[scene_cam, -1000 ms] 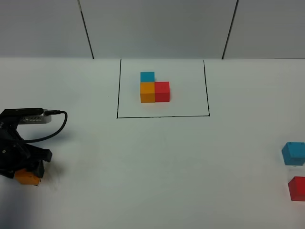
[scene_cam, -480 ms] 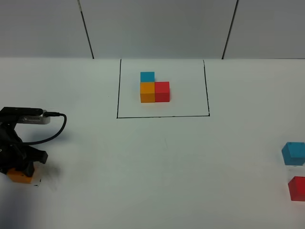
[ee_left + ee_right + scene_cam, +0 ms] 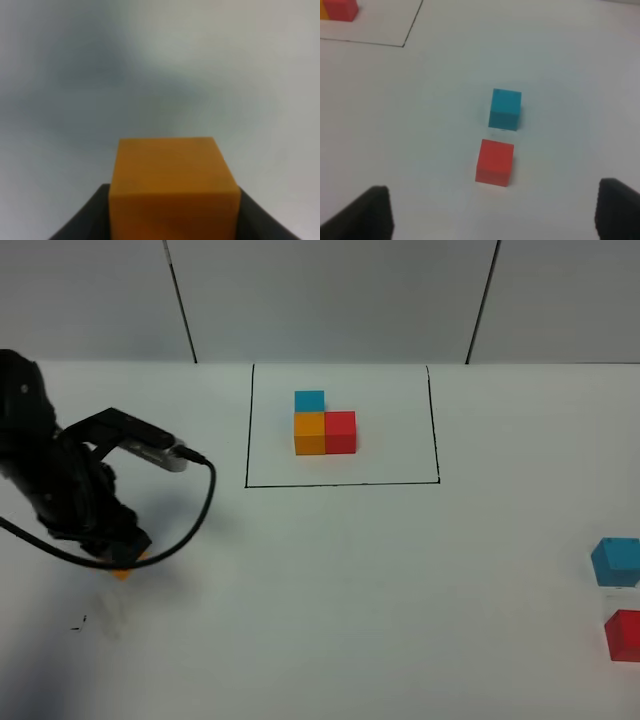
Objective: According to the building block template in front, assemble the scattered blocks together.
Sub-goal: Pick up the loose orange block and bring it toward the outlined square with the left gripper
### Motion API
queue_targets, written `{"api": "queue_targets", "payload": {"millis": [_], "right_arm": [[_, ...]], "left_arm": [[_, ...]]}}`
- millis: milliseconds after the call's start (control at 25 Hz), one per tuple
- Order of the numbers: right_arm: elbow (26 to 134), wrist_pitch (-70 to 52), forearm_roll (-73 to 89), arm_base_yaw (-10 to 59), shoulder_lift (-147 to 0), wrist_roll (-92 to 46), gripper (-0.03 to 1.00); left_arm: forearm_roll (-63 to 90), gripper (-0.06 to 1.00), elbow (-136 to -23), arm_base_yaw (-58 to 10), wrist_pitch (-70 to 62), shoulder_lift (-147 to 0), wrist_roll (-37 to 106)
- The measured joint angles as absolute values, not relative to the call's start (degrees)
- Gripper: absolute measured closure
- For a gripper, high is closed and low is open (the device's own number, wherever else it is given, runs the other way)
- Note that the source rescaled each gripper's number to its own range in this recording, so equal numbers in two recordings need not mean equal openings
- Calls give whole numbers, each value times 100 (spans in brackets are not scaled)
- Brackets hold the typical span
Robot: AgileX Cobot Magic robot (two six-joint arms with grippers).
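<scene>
**orange block lifted and on its way**

a second ago the left hand (image 3: 120,552) sits low at the desk's (image 3: 400,590) left edge. now it is raised and nearer the middle, closed on the orange block (image 3: 172,185), which shows only as a sliver beneath it from above. the first pick looks done, and the carry toward an assembly spot appears under way.

the template (image 3: 324,425) stands unchanged inside its black outline (image 3: 340,483). far right, the blue block (image 3: 616,561) and red block (image 3: 623,634) lie near each other, untouched. the right hand (image 3: 495,212) hangs over them, spread wide and empty.

no brand, label or writing can be read.
</scene>
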State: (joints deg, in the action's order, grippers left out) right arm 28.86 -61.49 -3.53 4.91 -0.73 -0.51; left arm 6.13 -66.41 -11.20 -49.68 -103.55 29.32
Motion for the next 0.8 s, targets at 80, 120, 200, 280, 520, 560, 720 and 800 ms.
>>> {"api": "queue_targets", "payload": {"millis": [80, 120, 200, 280, 520, 560, 720, 800], "right_arm": [[2886, -6149, -353, 491, -73, -51, 30], [2886, -6149, -353, 491, -73, -51, 30], [2886, -6149, -353, 491, -73, -51, 30], [2886, -6149, -353, 491, -73, -51, 30], [2886, -6149, -353, 491, -73, -51, 30], [2886, -6149, -353, 491, -73, -51, 30], [2886, -6149, -353, 491, -73, -51, 30], [2886, -6149, -353, 491, -73, -51, 30]], "left_arm": [[642, 94, -6800, -1512, -4940, -10355, 3277], [642, 94, -6864, -1680, -4922, -10355, 3397], [642, 94, -7013, -2093, -4886, -10355, 3708], [624, 94, -7151, -2491, -4909, -10355, 4087], [320, 94, -7722, -3578, -5164, -10571, 4516], [315, 94, -7815, -3673, -5222, -10653, 4536], [282, 94, -8229, -3947, -5478, -11038, 4682], [269, 94, -8431, -4022, -5584, -11230, 4706]]}}
